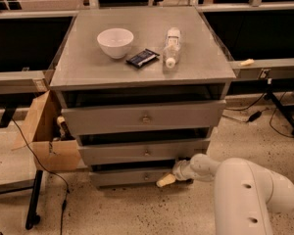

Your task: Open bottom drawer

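Note:
The bottom drawer [122, 176] is the narrowest grey front, lowest of three under the cabinet top, with a small brassy knob [146, 176] at its centre. It stands a little out from the cabinet, like the two drawers above it. My gripper [165, 180] reaches in from the right on a white arm [245, 190]. Its pale tip is at the bottom drawer's front, just right of the knob and slightly lower.
On the cabinet top [83, 67] are a white bowl [115, 42], a dark packet [142, 58] and a lying plastic bottle [171, 46]. An open cardboard box [41, 131] stands left of the cabinet. A black stand leg and cable [34, 199] are on the floor at left.

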`<state>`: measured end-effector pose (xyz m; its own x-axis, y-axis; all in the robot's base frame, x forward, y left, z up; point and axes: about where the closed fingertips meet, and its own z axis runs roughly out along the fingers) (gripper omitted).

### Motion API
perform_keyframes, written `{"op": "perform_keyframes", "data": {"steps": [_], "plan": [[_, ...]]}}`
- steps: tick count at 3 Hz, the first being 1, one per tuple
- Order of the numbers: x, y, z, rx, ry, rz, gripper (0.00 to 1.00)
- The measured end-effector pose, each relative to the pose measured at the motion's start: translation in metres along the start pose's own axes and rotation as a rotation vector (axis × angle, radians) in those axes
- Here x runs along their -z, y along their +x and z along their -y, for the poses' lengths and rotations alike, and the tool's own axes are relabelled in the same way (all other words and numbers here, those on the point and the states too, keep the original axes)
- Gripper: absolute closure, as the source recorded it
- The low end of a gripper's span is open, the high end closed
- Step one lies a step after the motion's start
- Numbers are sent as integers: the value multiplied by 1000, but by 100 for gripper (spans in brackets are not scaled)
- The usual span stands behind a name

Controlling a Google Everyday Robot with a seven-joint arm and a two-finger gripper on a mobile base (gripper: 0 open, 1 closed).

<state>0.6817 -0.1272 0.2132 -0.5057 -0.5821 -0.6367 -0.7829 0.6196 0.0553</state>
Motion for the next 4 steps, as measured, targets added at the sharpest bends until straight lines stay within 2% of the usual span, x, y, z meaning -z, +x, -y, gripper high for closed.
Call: {"op": "perform_keyframes", "data": {"steps": [2,3,4], "plan": [[-16,13,9,-13,28,-67,0],[-20,16,10,-6,25,-79,14],[-21,16,11,-5,25,-79,36]]}}
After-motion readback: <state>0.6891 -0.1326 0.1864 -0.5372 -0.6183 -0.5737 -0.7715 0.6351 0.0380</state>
